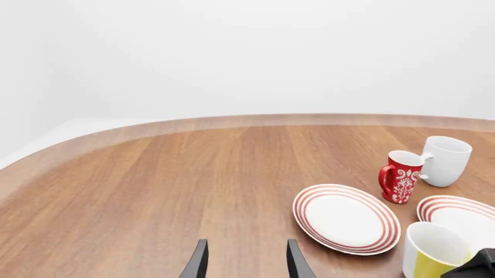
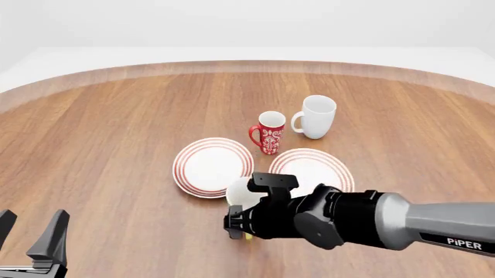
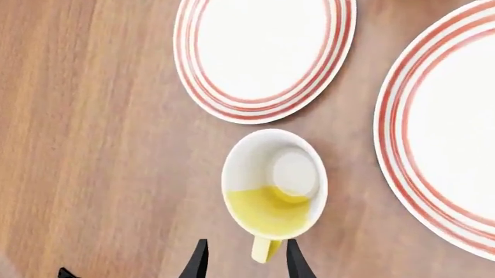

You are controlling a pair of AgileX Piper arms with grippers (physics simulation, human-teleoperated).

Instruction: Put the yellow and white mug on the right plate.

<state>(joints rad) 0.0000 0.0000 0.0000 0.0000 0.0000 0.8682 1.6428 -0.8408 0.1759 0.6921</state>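
Right wrist view: right hand (image 3: 241, 260) open astride the mug (image 3: 274, 184) handle.
Mug at right plate's (image 2: 312, 168) 8 o'clock; left hand (image 2: 31, 234) released.

Right arm (image 2: 386, 223) stretched in low across the table's near edge, right gripper (image 2: 238, 225) pointing down with fingers parted, left gripper (image 2: 31, 231) at the near left corner, fingers apart, holding nothing

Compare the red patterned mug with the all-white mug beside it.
The red patterned mug is red outside with a white floral print; the all-white mug is plain. The red one is shorter and slimmer; the white one taller and wider. Both stand upright on the table, handles to the front view's left.
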